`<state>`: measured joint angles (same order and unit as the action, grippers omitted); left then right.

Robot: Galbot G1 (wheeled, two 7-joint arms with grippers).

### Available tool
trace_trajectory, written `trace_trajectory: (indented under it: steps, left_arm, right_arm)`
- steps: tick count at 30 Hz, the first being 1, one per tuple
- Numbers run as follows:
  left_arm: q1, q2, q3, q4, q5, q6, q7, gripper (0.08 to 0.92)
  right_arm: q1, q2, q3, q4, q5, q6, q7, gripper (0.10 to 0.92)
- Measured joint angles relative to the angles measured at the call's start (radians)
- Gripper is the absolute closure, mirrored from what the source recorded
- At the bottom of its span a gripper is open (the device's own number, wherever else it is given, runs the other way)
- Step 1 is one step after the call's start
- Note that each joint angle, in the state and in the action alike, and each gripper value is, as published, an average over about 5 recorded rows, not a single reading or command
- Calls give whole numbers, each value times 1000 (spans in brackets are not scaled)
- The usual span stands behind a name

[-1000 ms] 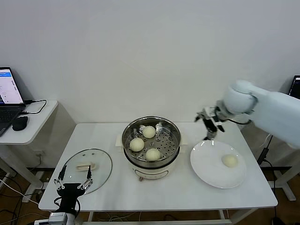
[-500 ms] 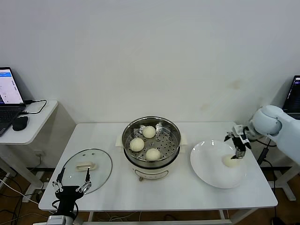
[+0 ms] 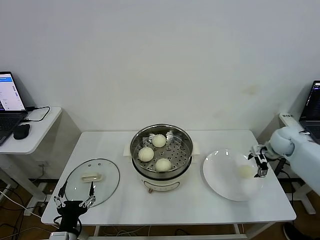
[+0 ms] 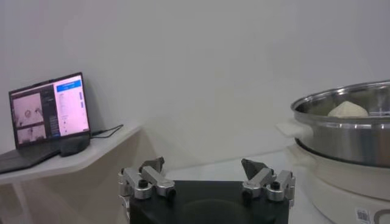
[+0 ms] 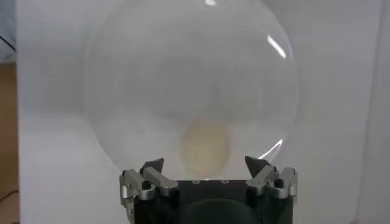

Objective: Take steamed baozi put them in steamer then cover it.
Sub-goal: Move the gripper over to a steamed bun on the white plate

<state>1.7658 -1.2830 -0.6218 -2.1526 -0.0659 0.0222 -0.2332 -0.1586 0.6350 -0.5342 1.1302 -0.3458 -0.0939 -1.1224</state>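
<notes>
The steel steamer stands mid-table on its cream base with three baozi on its perforated tray. One more baozi lies on the white plate to the right. My right gripper hangs open at the plate's right rim, just beside that baozi, its fingers either side and apart from it. The glass cover lies flat at the table's front left. My left gripper stays open at the front edge, near the cover, holding nothing.
A side desk at the left carries a laptop and a mouse. The steamer's rim rises close beside the left gripper's line of sight. Another screen stands at the far right.
My right arm has swung from above the plate's back left to its right rim, dropping low beside the baozi. The left gripper has sunk slightly toward the table's front edge.
</notes>
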Motion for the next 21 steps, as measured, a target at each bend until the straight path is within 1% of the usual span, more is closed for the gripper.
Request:
trace_trajectory:
  steps: [3, 6, 13, 21]
  left_arm:
    - [-3, 0, 0, 4, -1, 2, 1, 177]
    - [-9, 0, 0, 8, -1, 6, 1, 177]
    - [-14, -3, 1, 15, -2, 10, 3, 177]
    - [-16, -5, 3, 18, -2, 11, 3, 177]
  right_arm:
    - [-11, 34, 13, -42, -28, 5, 7, 203]
    - [-19, 64, 23, -78, -50, 8, 12, 220]
    - [-34, 108, 37, -126, -78, 12, 9, 305]
    - [-35, 128, 45, -145, -85, 16, 8, 388]
